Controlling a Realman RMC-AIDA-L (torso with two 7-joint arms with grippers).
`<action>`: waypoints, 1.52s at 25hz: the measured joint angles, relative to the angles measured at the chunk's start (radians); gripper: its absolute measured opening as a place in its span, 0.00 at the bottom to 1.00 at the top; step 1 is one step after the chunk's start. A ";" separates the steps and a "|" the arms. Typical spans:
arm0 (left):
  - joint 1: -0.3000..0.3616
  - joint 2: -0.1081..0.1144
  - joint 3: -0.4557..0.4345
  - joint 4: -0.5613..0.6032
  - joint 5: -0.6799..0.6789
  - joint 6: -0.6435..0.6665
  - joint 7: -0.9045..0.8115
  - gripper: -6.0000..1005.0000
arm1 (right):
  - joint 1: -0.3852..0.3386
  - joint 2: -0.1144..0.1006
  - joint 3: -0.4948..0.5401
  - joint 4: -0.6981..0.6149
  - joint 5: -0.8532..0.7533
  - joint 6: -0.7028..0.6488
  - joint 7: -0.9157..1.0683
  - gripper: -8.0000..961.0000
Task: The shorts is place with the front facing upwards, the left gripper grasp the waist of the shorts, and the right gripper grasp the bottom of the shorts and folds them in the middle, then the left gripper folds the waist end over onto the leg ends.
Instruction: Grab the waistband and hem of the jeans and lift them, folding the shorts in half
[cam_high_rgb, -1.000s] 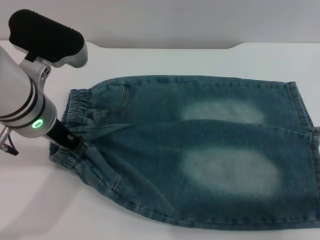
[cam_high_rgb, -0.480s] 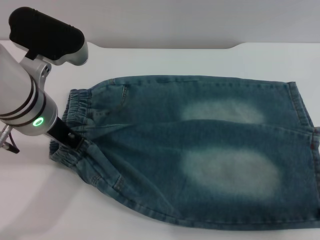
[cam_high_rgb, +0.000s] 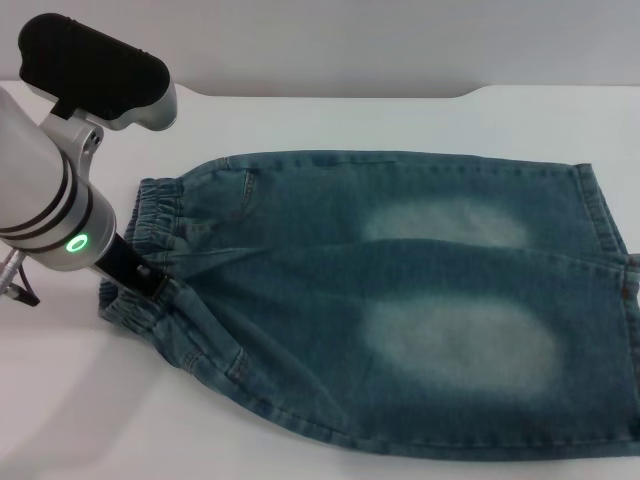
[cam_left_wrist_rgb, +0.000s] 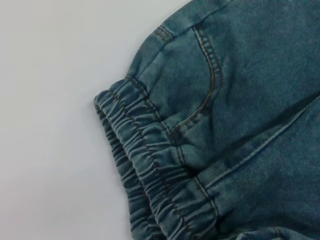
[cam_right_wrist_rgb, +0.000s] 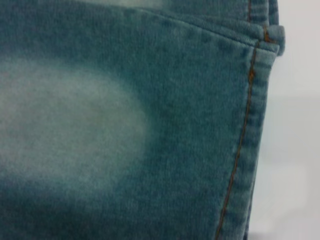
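Shorts: we see the shorts (cam_high_rgb: 400, 300) lying flat on the white desk (cam_high_rgb: 330, 120), filling most of head view from ctr out to 3 o'clock; two pale faded patches on the denim, one twd 1 o'clock, one twd 4 o'clock.
Waist: the waist (cam_high_rgb: 150, 225) sits at 9 o'clock end of the garment, gathered and crinkled; lower part bunched up where the arm meets it. In left wrist view the waist (cam_left_wrist_rgb: 150, 170) runs diagonally w/ close ruching, pocket seam just beside it.
Leg ends: the leg ends (cam_high_rgb: 605, 215) at 3 o'clock edge of head view, partly cut off by frame. Right wrist view shows a stitched hem (cam_right_wrist_rgb: 250, 125) w/ orange thread, desk beyond it.
Left tool: the left tool (cam_high_rgb: 140, 277) at 9 o'clock, down on the lower waist, black part pressed into the gathers; fabric puckers around it. We can't tell if it's clenched on cloth or released, fingertips hidden by denim.
Right tool: not visible to us in any view; its wrist cam looks close onto denim near the hem.
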 joint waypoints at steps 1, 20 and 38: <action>0.000 0.000 0.000 0.000 0.000 0.000 0.000 0.03 | 0.001 0.000 0.000 -0.006 0.000 -0.002 0.000 0.51; 0.000 0.000 0.007 0.001 0.000 -0.003 0.004 0.03 | 0.003 -0.002 -0.007 -0.033 0.002 -0.014 -0.012 0.23; 0.000 -0.001 0.008 0.013 0.000 -0.001 0.005 0.03 | 0.015 -0.003 -0.002 -0.025 0.006 -0.014 -0.027 0.03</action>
